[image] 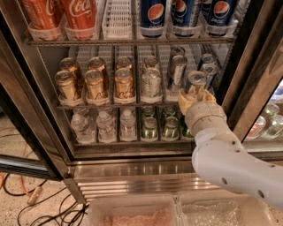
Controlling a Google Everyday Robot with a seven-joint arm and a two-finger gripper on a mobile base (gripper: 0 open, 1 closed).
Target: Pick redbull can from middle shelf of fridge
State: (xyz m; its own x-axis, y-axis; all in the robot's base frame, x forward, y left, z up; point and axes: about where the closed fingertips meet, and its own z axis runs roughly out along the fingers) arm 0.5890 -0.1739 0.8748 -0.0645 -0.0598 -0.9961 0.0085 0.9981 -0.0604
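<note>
The fridge (26, 97) stands open with its dark frame around the racks. On the middle shelf (132, 105), gold cans (95, 84) stand left, a pale silver can (151, 84) in the middle, and slim redbull cans (178, 66) right. My gripper (195, 98) reaches in at the shelf's right front. Its yellowish fingers (184, 100) flank one redbull can (196, 81) and are shut on its lower body. That can sits in front of and lower than two other redbull cans (209, 66). My white arm (221, 154) comes in from the lower right.
Coca-Cola cans (79, 13) and Pepsi cans (152, 13) fill the rack above. Water bottles (104, 126) and green cans (150, 128) fill the rack below. The dark door frame (254, 84) stands close on the right. Clear trays (132, 212) lie at the bottom, cables (26, 198) on the floor.
</note>
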